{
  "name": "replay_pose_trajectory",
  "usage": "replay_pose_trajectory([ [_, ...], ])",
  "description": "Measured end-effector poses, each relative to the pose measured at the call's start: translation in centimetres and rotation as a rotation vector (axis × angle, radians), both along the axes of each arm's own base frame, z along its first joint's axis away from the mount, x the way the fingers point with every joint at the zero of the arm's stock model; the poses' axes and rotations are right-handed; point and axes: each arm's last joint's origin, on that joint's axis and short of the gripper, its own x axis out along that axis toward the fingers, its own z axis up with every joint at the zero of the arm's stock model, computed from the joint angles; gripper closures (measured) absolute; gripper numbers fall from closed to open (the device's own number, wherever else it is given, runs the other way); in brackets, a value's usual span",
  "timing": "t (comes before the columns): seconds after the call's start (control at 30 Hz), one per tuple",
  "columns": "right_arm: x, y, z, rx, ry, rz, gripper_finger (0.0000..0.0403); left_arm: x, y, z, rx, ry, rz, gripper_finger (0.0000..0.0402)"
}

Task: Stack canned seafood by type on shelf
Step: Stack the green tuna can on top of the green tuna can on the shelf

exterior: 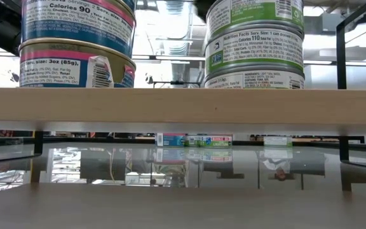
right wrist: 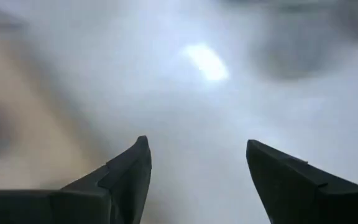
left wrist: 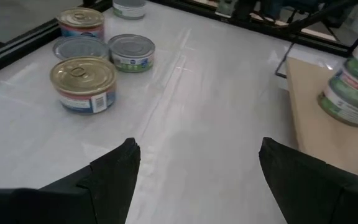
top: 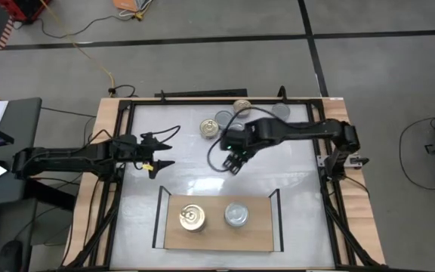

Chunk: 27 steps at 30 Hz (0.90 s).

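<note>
Reaching mid-table, right end effector [top: 233,164] empty, fingers apart

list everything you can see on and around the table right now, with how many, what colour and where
shelf: one, light wood with thin black uprights, near edge of the table.
gold-lid stack: one stack, pink and blue labels, shelf's left part.
silver-lid stack: one stack, green labels, shelf's right part.
loose cans: at least four, gold and silver-grey lids, far middle of the table.
table: one, white glossy top, wooden border.
left pincer: open, empty, over the table's left side.
right pincer: open, empty, over the table's middle, near the loose cans.
</note>
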Motion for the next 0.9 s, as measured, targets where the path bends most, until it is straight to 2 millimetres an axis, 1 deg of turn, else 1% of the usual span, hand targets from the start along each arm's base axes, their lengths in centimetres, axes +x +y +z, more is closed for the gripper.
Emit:
replay_pose_trajectory([
  [0.07, -1.4, -1.0, 0.4, -0.127, 0.090, -0.033, 0.0117, 0.0, 0.0, 0.0, -0.004, -0.005, -0.014, 0.0084],
  [0.13, -2.5, -1.8, 0.7, -0.209, 0.133, -0.056, 0.0117, 0.0, 0.0, 0.0, -0.005, -0.004, -0.016, 0.0084],
  [0.2, -3.4, -2.7, 0.4, -0.239, 0.132, -0.075, 0.0117, 0.0, -0.1, 0.0, -0.005, -0.002, -0.016, 0.0084],
  [0.27, -4.1, -3.7, -0.4, -0.242, 0.106, -0.098, 0.0117, 0.0, -0.1, 0.0, -0.008, 0.000, -0.016, 0.0084],
  [0.4, -5.2, -5.8, -3.9, -0.266, 0.016, -0.158, 0.0117, 0.0, -0.1, -0.2, -0.020, 0.015, -0.016, 0.0084],
  [0.5, -5.5, -7.0, -6.7, -0.280, -0.096, -0.214, 0.0117, 0.0, -0.1, -0.2, -0.019, 0.015, -0.014, 0.0084],
  [0.57, -5.7, -7.8, -8.9, -0.303, -0.138, -0.251, 0.0117, 0.0, 0.0, -0.1, -0.015, 0.014, -0.005, 0.0084],
  [0.7, -6.0, -9.3, -12.7, -0.362, -0.155, -0.326, 0.0117, -0.1, 0.0, -0.1, 0.007, 0.016, 0.021, 0.0084],
  [0.8, -6.0, -10.1, -14.5, -0.403, -0.131, -0.380, 0.0117, -0.1, 0.1, -0.1, 0.015, 0.017, 0.037, 0.0084],
  [0.9, -5.4, -10.4, -16.1, -0.447, -0.112, -0.397, 0.0117, -0.1, 0.1, -0.1, 0.019, 0.016, 0.041, 0.0084],
])
